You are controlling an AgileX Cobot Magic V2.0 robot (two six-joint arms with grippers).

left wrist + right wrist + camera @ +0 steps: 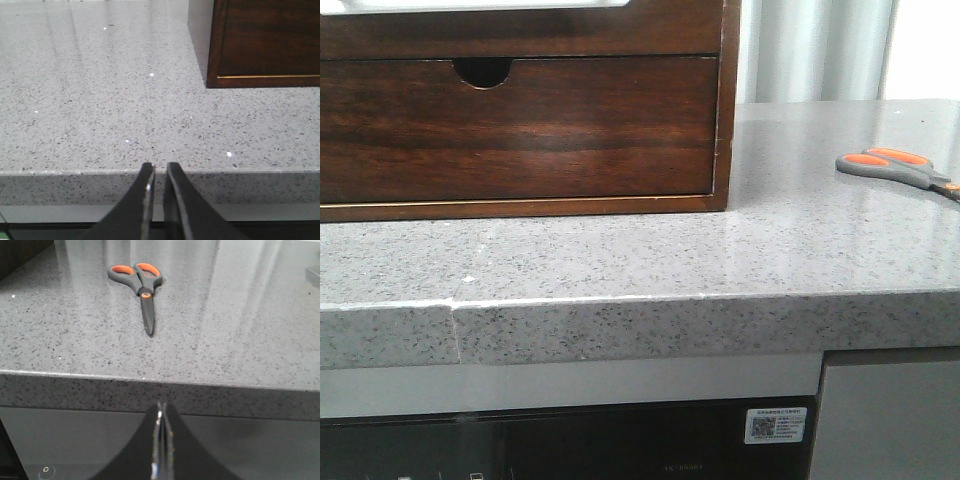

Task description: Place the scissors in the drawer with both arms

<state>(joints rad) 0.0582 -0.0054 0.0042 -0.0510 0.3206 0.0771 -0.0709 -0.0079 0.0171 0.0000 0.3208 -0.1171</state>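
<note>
The scissors [895,168] lie flat on the grey speckled counter at the far right, with grey handles and orange-lined loops. In the right wrist view the scissors [142,282] point their blades toward my right gripper [162,405], which hangs shut and empty below the counter's front edge. My left gripper [160,167] sits at the counter's front edge, its fingers almost together with only a thin gap and nothing between them. The drawer [520,30], with a plain dark brown front and a white rim, shows at the top of the wooden cabinet. Neither gripper appears in the front view.
Below the drawer is a second drawer front with a half-round finger cutout [482,70]. The cabinet's lower corner [265,45] stands ahead of the left gripper and to one side. The counter [620,260] has a thick front edge, with an appliance panel [570,450] beneath.
</note>
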